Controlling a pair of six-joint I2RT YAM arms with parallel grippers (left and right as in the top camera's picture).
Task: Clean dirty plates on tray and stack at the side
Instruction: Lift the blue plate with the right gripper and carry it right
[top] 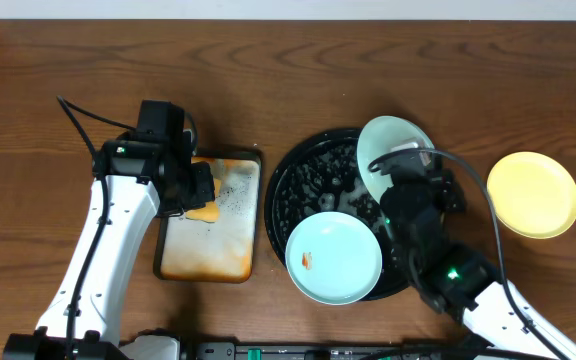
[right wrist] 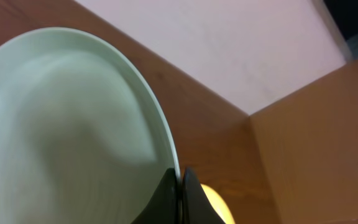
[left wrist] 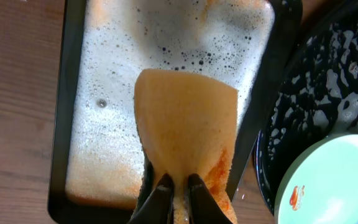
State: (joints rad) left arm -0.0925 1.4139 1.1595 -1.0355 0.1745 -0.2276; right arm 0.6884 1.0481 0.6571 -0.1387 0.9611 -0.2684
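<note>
Brown wood-grain worktop [top: 388, 60] carries a round black tray [top: 293, 185], with a foamy rectangular tray [top: 208, 262] just left of it. Left hand [left wrist: 179, 185]: closed on an orange sponge [left wrist: 185, 118] above the rectangular tray. Right hand [right wrist: 180, 179]: pinched on the rim of a mint-blue plate [right wrist: 61, 137], tilted over the black tray's far side. A second mint-blue plate [top: 333, 260], orange-smeared, lies at the tray's near edge. The yellow plate [top: 533, 195] rests on bare worktop, right of the tray.
</note>
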